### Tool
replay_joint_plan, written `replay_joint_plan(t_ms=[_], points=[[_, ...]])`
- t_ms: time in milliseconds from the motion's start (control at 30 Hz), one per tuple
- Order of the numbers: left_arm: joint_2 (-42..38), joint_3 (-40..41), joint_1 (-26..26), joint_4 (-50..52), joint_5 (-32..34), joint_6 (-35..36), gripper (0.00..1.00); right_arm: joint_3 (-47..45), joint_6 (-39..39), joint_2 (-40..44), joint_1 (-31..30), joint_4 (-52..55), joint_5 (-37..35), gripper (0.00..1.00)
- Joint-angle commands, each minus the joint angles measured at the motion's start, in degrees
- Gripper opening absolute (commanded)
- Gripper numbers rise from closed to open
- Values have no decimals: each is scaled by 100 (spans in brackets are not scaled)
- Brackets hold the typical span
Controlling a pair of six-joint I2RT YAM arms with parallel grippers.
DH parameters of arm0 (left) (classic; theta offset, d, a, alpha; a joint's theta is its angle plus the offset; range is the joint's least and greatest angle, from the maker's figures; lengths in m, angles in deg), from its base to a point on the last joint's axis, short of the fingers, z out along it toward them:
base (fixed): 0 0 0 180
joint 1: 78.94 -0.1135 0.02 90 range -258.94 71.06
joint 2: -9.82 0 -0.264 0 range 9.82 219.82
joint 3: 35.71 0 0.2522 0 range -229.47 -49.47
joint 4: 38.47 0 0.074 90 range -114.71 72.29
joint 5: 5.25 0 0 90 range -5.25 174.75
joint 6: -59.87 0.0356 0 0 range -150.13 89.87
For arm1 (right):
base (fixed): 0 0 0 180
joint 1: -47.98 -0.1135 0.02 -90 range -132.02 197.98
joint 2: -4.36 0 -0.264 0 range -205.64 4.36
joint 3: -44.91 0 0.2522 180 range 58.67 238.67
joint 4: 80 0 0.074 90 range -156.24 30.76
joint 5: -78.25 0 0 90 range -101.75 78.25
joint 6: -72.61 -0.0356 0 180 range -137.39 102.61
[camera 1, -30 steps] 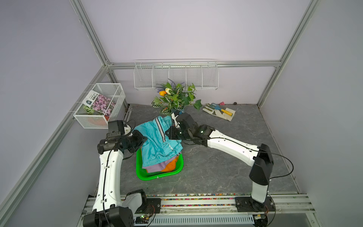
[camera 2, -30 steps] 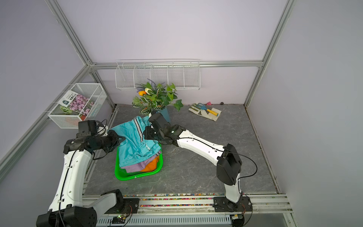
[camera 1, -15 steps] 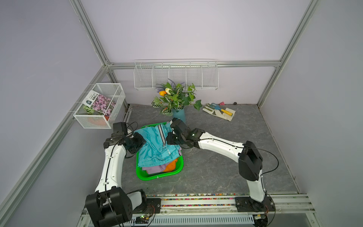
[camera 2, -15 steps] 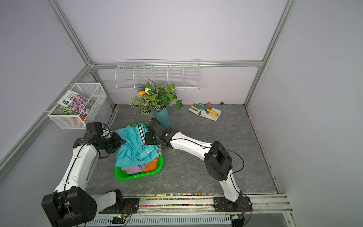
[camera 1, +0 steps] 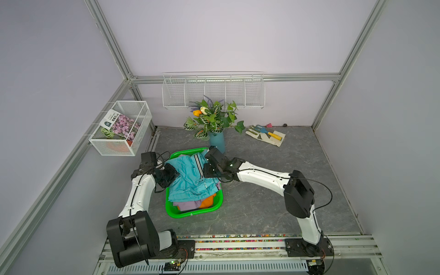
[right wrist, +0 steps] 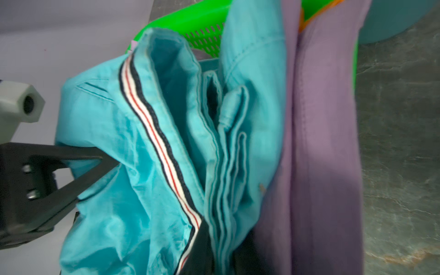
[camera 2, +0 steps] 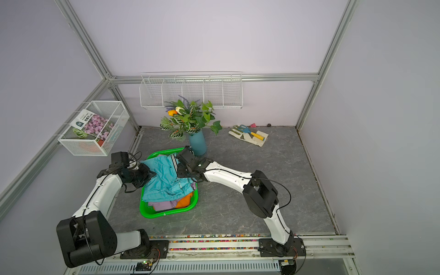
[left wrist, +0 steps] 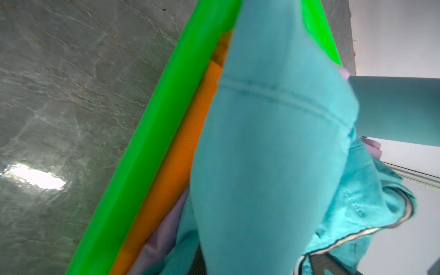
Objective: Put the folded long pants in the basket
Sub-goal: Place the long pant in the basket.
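Lying topmost, the teal pants (camera 1: 190, 178) cover most of the green basket (camera 1: 190, 215), which sits by the left edge of the desk (camera 1: 262, 202) in both top views. The lilac pants (camera 1: 188, 204) and orange pants (camera 1: 208, 201) show beneath them at the basket's near end. The left gripper (camera 1: 171, 177) is pinched on the teal cloth's left side. The right gripper (camera 1: 207, 170) is pinched on its right side, near the blue vase (camera 1: 217, 142).

The left wrist view has teal pants (left wrist: 262, 154) draped close to the lens, with orange pants (left wrist: 181, 142) and lilac pants (left wrist: 166, 228) against the basket (left wrist: 147, 142) rim.

The right wrist view shows striped teal pants (right wrist: 142, 142) running down to black fingers (right wrist: 200, 247) clamping them, with lilac pants (right wrist: 321, 142) alongside.
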Motion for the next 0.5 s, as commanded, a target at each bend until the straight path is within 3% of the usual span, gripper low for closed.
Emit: replay_joint_plan(t_ms=[0,133,333,400,467], points=[[413,147,21,-3,206,135,0,-73,-90,-397,50,734,27,0],[539,410,21,-133,487,166,0,-86,-153,-477,98,864,-144,0],[520,540,21,-248,529,175,0,-205,-169,-538,210,627,192,0],[369,431,21,-188,560,222,0,-375,51,-330,211,364,189,12],[180,234,21,-94,590,271,22,-547,293,-81,203,110,159,25]])
